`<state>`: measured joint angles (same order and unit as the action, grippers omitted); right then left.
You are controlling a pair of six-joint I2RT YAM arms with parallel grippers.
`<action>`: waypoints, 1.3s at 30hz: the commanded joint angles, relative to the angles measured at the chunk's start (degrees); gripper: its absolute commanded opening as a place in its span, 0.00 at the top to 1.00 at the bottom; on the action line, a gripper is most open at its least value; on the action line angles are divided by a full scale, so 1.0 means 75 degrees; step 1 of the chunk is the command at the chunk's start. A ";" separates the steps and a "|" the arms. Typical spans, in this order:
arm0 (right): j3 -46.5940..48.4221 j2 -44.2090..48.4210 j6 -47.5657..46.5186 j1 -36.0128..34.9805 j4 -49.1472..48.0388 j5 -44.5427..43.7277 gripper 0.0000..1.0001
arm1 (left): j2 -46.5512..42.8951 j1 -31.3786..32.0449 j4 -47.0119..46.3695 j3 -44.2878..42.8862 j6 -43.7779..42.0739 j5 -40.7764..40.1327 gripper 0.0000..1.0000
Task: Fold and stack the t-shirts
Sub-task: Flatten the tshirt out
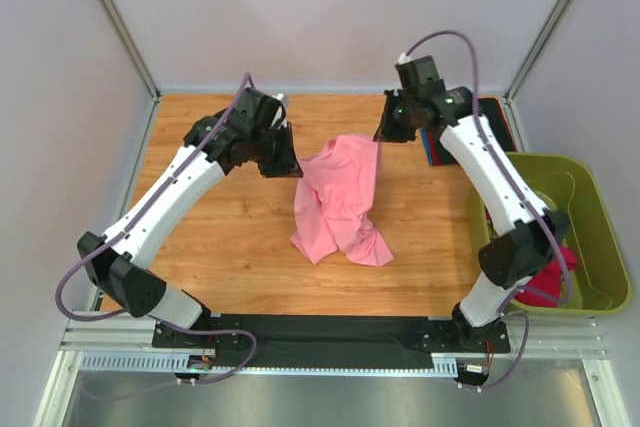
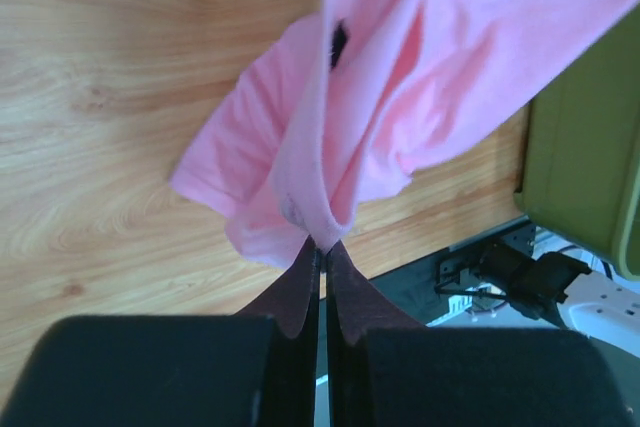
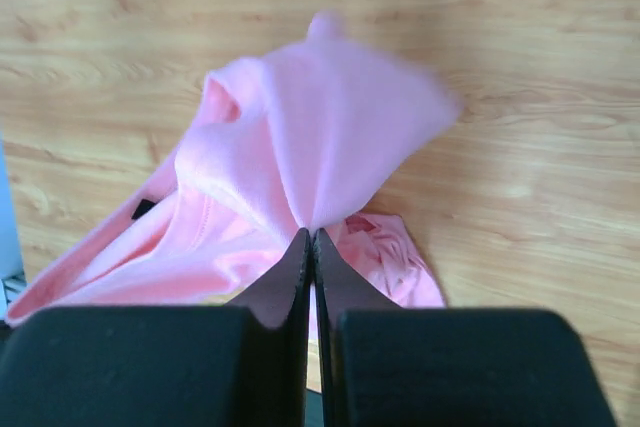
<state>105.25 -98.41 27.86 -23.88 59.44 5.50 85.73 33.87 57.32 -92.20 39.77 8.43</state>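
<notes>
At the left, above the wooden table (image 1: 220, 247): left gripper (image 1: 290, 162) clenched, pads tight together on a thin pinch of the pink t-shirt (image 1: 340, 197) along its upper left edge. From that wrist, cloth fanning away from the closed tips in loose folds, with a small dark mark showing near the top of the fabric. In the middle of the table: pink t-shirt unfolded and rumpled, upper edge strung between the two grippers, lower part slumped in a heap on the wood, one sleeve or corner trailing toward the near side. Just right of the shirt's upper edge: right gripper (image 1: 385, 132) likewise clenched, tips closed on a raised peak of pink cloth, the rest draping down and to the left in that wrist's view. Behind the right arm, at the far right corner of the table: stack of folded shirts (image 1: 495, 117), dark on top with red and blue edges showing, mostly hidden by the arm. Farthest right, beside the table: olive-green tub (image 1: 590, 197), with a magenta-red shirt (image 1: 548, 287) bunched in its near end, partly covered by the right arm's elbow.
</notes>
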 commanded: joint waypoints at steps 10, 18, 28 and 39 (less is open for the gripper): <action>-0.6006 0.3522 0.1603 -0.0824 -0.0549 0.0028 0.94 | -0.1984 -0.0016 0.0551 0.4016 0.0029 0.0317 1.00; -0.6138 0.3162 0.1209 -0.0789 -0.0777 -0.0473 0.55 | -0.1952 -0.0027 -0.0366 0.6071 0.0240 0.0563 0.91; -0.4485 0.0725 0.0644 0.0534 -0.0805 -0.0123 0.53 | -0.1366 -0.0016 0.0044 0.4947 0.0136 0.0131 0.50; -0.4518 -0.0072 0.2566 0.1461 0.0629 -0.2174 0.56 | -0.0451 -0.0016 -0.0212 0.3493 -0.0264 0.0645 0.47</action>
<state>69.47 -96.82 41.41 -12.84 60.07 -4.56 81.52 33.87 56.77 -65.43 38.83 10.55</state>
